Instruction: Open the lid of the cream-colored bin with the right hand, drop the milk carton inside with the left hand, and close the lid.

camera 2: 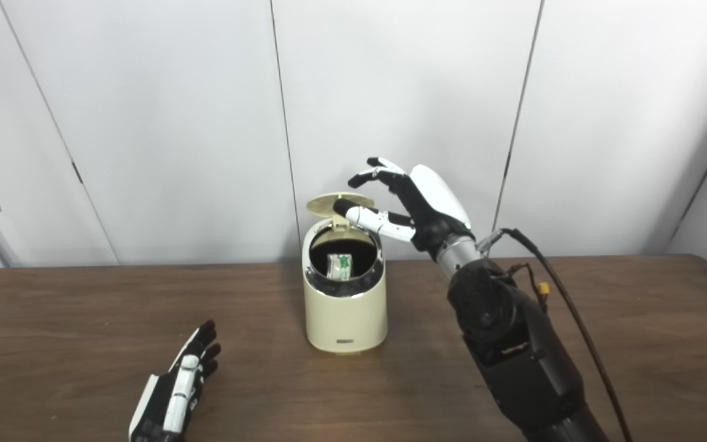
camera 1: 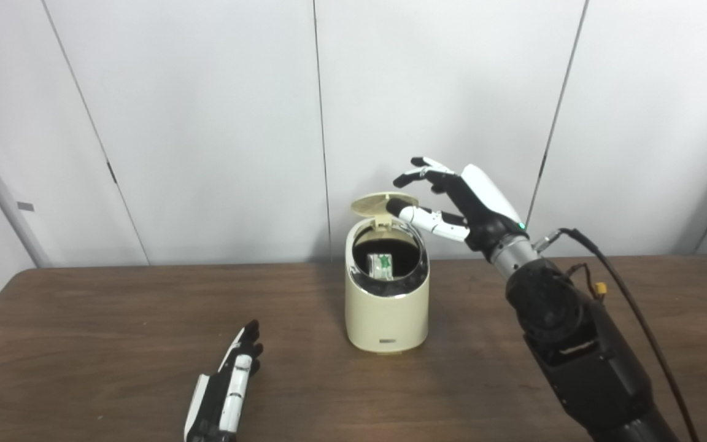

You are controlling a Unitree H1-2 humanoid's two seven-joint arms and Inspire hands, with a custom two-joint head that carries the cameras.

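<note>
Fingers (camera 1: 418, 177) of right hand (camera 1: 464, 199) spread above raised lid (camera 1: 383, 204).

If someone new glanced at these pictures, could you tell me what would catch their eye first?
Probably the cream-colored bin mid-table with its lid tipped up and a milk carton visible inside. The right robot hand, fingers spread, reaches to the raised lid from the right. The left robot hand hovers open and empty above the table, front left.

The tabletop (camera 1: 114, 319) looks like dark, matt wood grain. The cream-colored bin (camera 1: 386, 316) seems smooth, slightly glossy plastic with a shiny metallic rim (camera 1: 390, 291); each robot hand (camera 1: 452, 205) has glossy white and black plastic shells.
</note>
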